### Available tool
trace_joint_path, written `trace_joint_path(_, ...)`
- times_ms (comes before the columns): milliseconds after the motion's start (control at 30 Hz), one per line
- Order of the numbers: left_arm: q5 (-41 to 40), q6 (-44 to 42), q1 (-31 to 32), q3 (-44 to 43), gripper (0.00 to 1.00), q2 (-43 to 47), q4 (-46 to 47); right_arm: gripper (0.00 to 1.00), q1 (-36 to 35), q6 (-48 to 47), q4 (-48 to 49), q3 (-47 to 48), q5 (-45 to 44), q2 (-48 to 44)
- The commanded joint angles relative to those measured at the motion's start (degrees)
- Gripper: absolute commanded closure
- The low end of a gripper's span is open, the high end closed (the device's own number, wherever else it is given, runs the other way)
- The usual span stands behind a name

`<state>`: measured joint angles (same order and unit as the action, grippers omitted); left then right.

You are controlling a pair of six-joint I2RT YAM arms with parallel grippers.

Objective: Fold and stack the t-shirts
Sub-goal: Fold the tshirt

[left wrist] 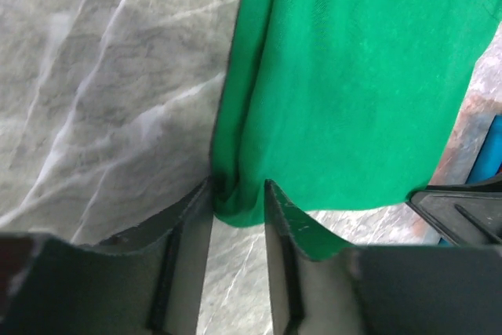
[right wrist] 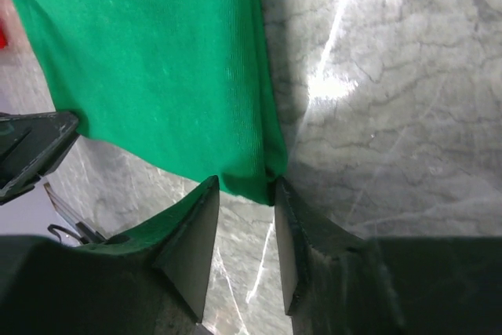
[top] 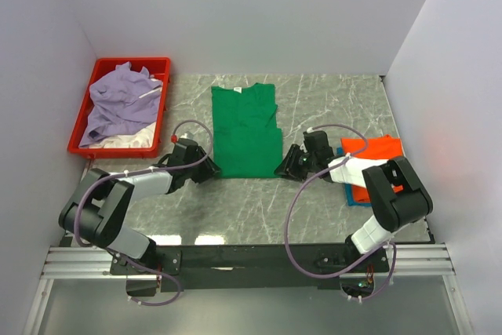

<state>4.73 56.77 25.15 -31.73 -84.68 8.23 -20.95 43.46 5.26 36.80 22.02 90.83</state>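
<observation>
A bright green t-shirt [top: 245, 127], folded into a long strip, lies flat mid-table with its collar at the far end. My left gripper [top: 210, 168] is closing on its near left corner, with the cloth puckered between the jaws in the left wrist view [left wrist: 239, 186]. My right gripper [top: 284, 167] is closing on its near right corner, with the corner bunched between the jaws in the right wrist view [right wrist: 245, 182]. The green t-shirt fills part of both wrist views [left wrist: 353, 76] [right wrist: 157, 60]. A folded orange t-shirt [top: 378, 152] lies on a blue one [top: 343, 152] at the right.
A red tray [top: 87, 100] at the far left holds a crumpled lavender t-shirt [top: 121, 100] over a white one [top: 118, 142]. White walls close in the left, back and right. The table's marble top [top: 235, 205] shows in front of the green shirt.
</observation>
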Motion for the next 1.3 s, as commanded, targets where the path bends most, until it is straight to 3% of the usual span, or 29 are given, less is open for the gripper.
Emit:
trace_joint_path(0, -0.4, 0.1, -0.1, 1.5, 0.63, -2.2, -0.1, 0.6, 0.3, -0.5, -1.7, 0.1, -2.3, 3.0)
trace_joint_path(100, -0.7, 0.4, -0.1, 2.0, 0.72, -2.2, 0.2, 0.73, 0.2, -0.4, -1.4, 0.6, -1.8, 4.0)
trace_joint_path(233, -0.3, 0.0, 0.0, 2.5, 0.98, -0.8, -0.8, 0.97, 0.3, -0.4, -1.5, 0.5, -1.1, 3.8)
trace_joint_path(300, -0.2, -0.3, 0.1, 2.5, 0.99, 1.1, -1.7, 1.0, 0.2, -0.4, -1.2, -0.8, -1.2, 2.2)
trace_joint_path(567, -0.9, 0.8, 2.9, 7.7, 0.99, 14.2, -6.7, 1.0, 0.1, 0.0, 0.0, -10.8, -0.3, -7.9)
trace_joint_path(800, -3.0, 5.3, 9.6, 14.8, 0.99, 31.6, -13.1, 1.0, -2.3, 2.8, -1.7, -22.3, -0.8, -27.4)
trace_joint_path(1067, -4.6, 11.2, 18.8, 19.2, 0.99, 49.0, -21.8, 1.0, -8.8, 10.5, -16.4, -31.4, -5.8, -58.4)
trace_joint_path(1167, -4.6, 11.6, 21.0, 17.8, 0.99, 50.7, -25.5, 1.0, -9.8, 11.5, -22.0, -30.6, -7.2, -65.0)
trace_joint_path(1267, -7.5, 11.3, 21.3, 15.0, 0.99, 51.7, -28.1, 1.0, -9.9, 10.2, -26.0, -27.1, -9.5, -65.5)
